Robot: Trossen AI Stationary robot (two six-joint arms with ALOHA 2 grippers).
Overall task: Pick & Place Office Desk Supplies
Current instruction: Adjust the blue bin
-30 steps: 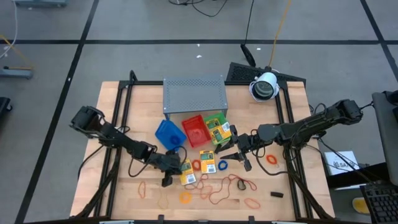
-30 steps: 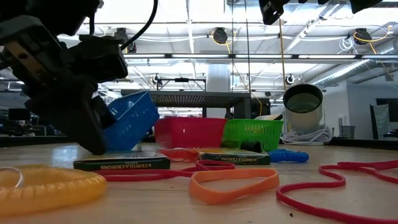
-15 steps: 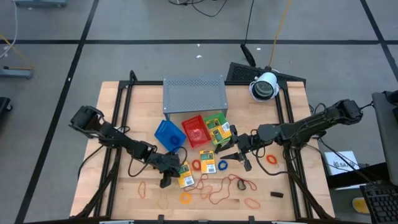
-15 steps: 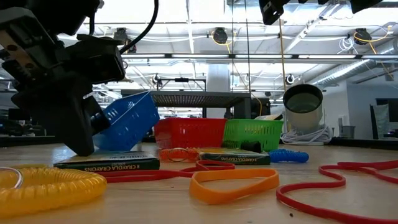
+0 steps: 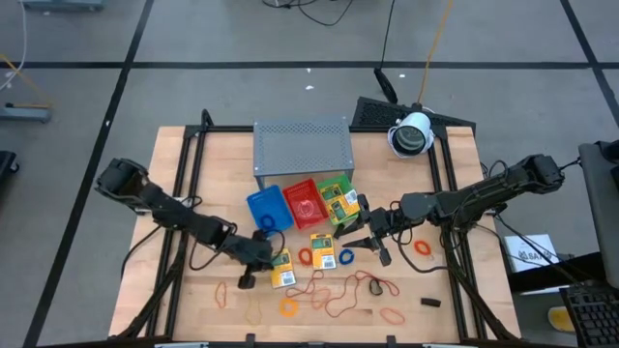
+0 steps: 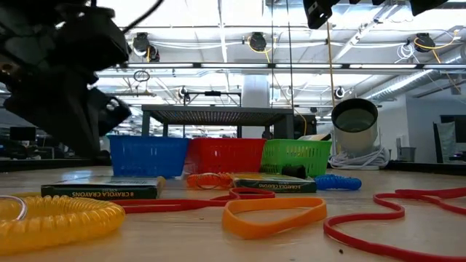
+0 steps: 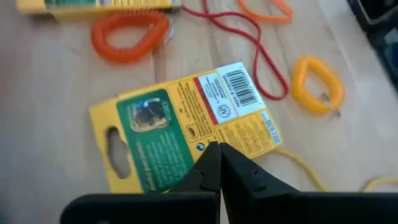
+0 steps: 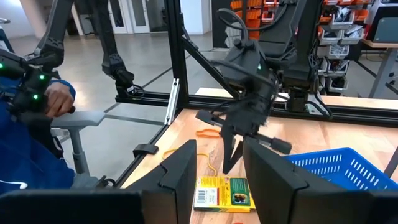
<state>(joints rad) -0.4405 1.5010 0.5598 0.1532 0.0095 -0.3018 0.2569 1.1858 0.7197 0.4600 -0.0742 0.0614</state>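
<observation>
My left tool pinched closed, holding nothing, just above a crayon box on the tabletop, my right tool partly open, empty, near the green tray.

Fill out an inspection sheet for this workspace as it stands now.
Surface: wooden table, upright and level.
Job's things: crayon packet flat beside the left gripper; second packet; third in the green tray; orange coil, rubber bands loose in front.
Clutter: blue tray and red tray upright; grey perforated shelf; white canister.
Grippers: left gripper shut, empty, over its packet; right gripper open, empty, waiting near the middle.
Cables: black leads on the floor.
Surroundings: person's hand beyond the table.
</observation>
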